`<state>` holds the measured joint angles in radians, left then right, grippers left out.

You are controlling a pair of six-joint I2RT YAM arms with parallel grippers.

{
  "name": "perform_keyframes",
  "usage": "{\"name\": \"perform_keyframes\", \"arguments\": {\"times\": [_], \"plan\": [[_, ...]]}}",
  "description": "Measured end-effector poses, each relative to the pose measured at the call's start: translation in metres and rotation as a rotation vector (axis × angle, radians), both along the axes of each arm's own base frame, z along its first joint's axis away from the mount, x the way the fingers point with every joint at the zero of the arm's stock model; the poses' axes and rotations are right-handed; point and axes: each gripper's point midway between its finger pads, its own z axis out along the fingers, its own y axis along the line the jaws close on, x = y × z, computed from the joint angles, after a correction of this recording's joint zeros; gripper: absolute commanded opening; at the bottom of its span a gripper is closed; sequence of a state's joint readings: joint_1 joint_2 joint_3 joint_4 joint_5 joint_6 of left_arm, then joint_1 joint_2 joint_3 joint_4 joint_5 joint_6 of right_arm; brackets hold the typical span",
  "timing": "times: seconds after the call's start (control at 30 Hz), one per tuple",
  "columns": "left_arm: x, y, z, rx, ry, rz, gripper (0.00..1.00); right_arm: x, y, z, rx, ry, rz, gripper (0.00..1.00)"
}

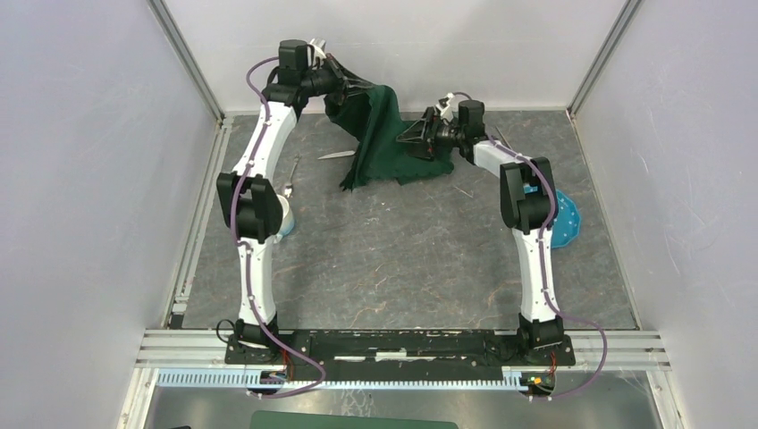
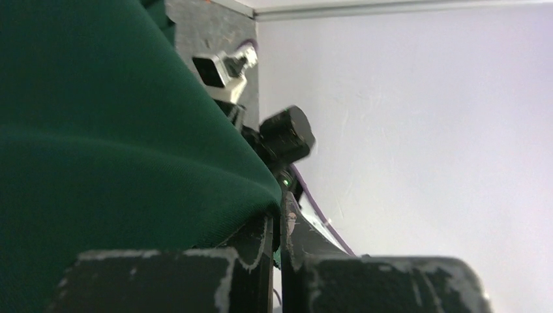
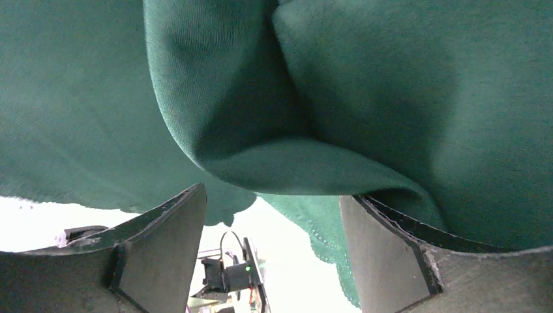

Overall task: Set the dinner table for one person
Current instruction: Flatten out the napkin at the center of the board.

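We see the left arm stretched far towards the back wall, its forearm rising steeply from the elbow and its wrist bent to the right. The left claw (image 1: 347,88) is held high above the bench (image 1: 402,259). It is clamped tight on an edge of the dark green cloth (image 1: 380,134). In the left wrist view the fingers (image 2: 215,274) meet with the fabric (image 2: 98,130) pinched between them.

From that grip the cloth hangs down in folds, and its lower end rests on the far middle of the bench.

The right arm is bent at the elbow, with its forearm running left and away from us and its wrist lying roughly level. The right claw (image 1: 409,140) points left into the side of the hanging cloth. Its jaws stand wide apart. In the right wrist view a bulging fold (image 3: 391,98) sits just past the fingertips, and the fabric drapes onto the right-hand finger (image 3: 391,254).

The bench is the broad dark-grey, veined surface under both arms. A knife (image 1: 336,155) lies on it just left of the cloth, and a white cup (image 1: 285,219) stands by the left elbow. A blue plate (image 1: 568,223) shows behind the right arm.
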<state>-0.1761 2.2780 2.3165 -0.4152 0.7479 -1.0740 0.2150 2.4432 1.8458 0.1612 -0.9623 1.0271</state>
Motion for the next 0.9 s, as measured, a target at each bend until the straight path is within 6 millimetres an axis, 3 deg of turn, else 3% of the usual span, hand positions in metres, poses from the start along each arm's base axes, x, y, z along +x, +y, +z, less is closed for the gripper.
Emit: {"name": "perform_keyframes", "arguments": {"times": [0.23,0.5,0.73,0.9], "plan": [[-0.041,-0.008,0.045,-0.056,-0.019,-0.081,0.02,0.015,-0.028,-0.009,-0.039,0.003,-0.069,0.79],[-0.085,-0.005,0.105,-0.159,-0.046,-0.162,0.02,0.022,-0.032,-0.009,-0.033,0.0,-0.087,0.79],[-0.097,0.009,0.158,-0.273,-0.123,-0.183,0.02,0.027,-0.029,0.001,0.008,-0.012,-0.098,0.79],[-0.094,0.02,0.16,-0.293,-0.151,-0.184,0.02,0.038,-0.03,0.032,0.111,-0.05,-0.121,0.8]]}}
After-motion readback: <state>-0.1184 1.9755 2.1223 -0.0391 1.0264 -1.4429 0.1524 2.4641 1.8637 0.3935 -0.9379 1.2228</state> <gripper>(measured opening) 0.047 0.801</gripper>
